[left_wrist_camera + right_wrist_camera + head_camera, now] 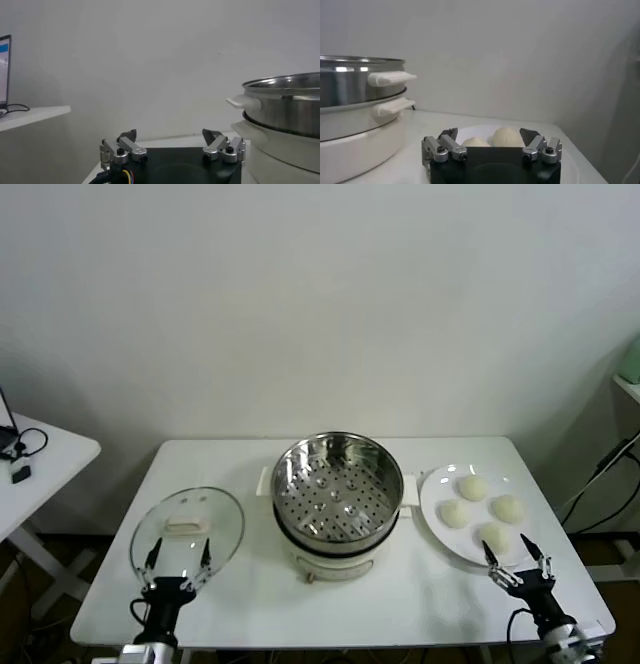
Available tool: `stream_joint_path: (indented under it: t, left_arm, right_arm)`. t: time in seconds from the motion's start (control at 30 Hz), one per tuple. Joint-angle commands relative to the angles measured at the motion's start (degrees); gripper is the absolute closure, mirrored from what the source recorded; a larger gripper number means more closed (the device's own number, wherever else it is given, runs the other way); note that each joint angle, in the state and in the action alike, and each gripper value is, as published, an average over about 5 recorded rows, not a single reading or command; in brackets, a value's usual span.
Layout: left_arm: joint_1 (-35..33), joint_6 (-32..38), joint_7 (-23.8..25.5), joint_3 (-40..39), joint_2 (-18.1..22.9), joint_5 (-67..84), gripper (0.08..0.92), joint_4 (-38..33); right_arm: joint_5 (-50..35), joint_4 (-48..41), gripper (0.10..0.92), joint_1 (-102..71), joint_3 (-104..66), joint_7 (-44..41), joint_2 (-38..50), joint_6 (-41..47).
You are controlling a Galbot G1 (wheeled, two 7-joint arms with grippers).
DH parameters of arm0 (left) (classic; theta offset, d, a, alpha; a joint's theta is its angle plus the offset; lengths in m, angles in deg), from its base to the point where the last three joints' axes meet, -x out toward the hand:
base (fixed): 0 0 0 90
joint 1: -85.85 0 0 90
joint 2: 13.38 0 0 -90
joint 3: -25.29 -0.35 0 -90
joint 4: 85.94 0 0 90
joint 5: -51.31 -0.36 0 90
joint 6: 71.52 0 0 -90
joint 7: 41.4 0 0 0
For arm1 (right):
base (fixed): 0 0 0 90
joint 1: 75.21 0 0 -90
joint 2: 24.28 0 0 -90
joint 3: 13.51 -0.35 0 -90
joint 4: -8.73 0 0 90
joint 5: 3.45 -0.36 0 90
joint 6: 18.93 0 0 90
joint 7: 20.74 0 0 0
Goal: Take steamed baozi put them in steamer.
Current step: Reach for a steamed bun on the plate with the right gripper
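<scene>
Although my wrist camera hides most of the plate behind my right claw (only two bun tops show), I see that claw spread wide and empty at the table's near edge, just short of the four steamed baozi. My left claw, also spread, hovers by the glass lid. Between them, farther back, the steamer stands empty.
</scene>
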Motion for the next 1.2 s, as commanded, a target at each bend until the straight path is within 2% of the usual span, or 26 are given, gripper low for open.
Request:
stream_joint_path:
  t: [0.03, 0.17, 0.37, 0.57, 0.73, 0.93, 1.1, 1.2]
  left_arm:
    - [-0.1, 0.0, -0.2, -0.1, -0.1, -0.1, 0.177, -0.1]
    - [0.0, -0.5, -1.1, -0.4, -0.4, -1.2, 0.177, -0.3]
    - [-0.1, -0.6, -1.5, -1.2, -1.4, -1.7, 0.177, -0.9]
    - [0.3, -0.6, -1.6, -1.3, -1.8, -1.4, 0.177, -0.9]
    - [0.6, -1.3, -1.6, -1.0, -1.9, -0.3, 0.177, -1.2]
    - [0.9, -1.8, -1.6, -1.3, -2.2, -0.4, 0.177, -0.9]
    - [1.1, -2.6, -1.6, -1.3, -2.2, -0.1, 0.177, -1.1]
    - [1.4, -3.0, -1.6, -1.3, -2.1, 0.0, 0.177, -1.2]
  right_arm:
    - [0.9, 0.1, 0.203, 1.6, -0.9, -0.6, 0.6, 0.7]
    - [2.5, -0.5, 0.203, 6.3, -2.3, -5.4, 5.0, 3.6]
    - [8.5, -5.2, 0.203, 16.5, 0.6, -18.4, 18.2, 9.7]
    - [15.5, -16.5, 0.203, 29.1, 9.6, -34.3, 29.8, 11.4]
    - [20.4, -25.4, 0.203, 45.9, 24.6, -45.6, 35.3, 9.9]
    - [24.3, -36.5, 0.203, 74.3, 52.6, -53.0, 35.3, 7.5]
    - [27.8, -45.0, 0.203, 93.0, 73.9, -56.7, 30.0, 5.6]
    - [30.6, -49.7, 0.203, 98.9, 80.9, -57.9, 25.5, 4.6]
